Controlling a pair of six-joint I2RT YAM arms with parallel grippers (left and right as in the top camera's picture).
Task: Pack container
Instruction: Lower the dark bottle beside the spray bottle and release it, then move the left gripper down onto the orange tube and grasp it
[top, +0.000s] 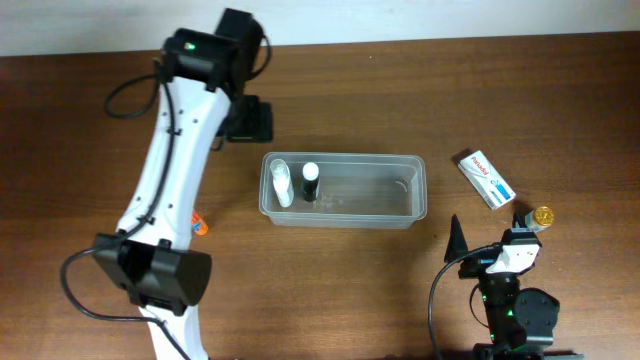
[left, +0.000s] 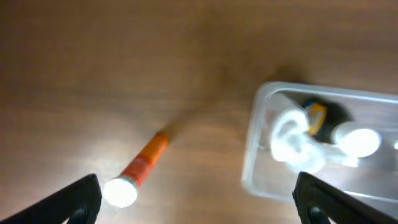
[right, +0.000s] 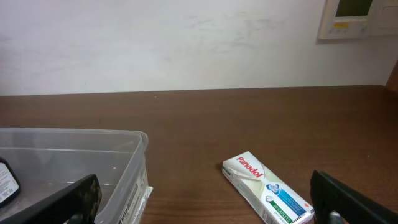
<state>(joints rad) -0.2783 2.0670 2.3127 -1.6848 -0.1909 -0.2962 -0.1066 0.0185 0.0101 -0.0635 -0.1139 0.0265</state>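
The clear plastic container stands mid-table. A white bottle and a dark bottle with a white cap stand in its left end. My left gripper is open and empty, high behind the container's left end. In the left wrist view, the gripper looks down on the container's end and both bottles. My right gripper is open and empty, well above the table, right of the container. Its wrist view shows the container's corner and a Panadol box.
The white Panadol box lies on the table right of the container. A small gold round thing sits near it. An orange tube with a white cap lies left of the container, partly hidden under the left arm in the overhead view.
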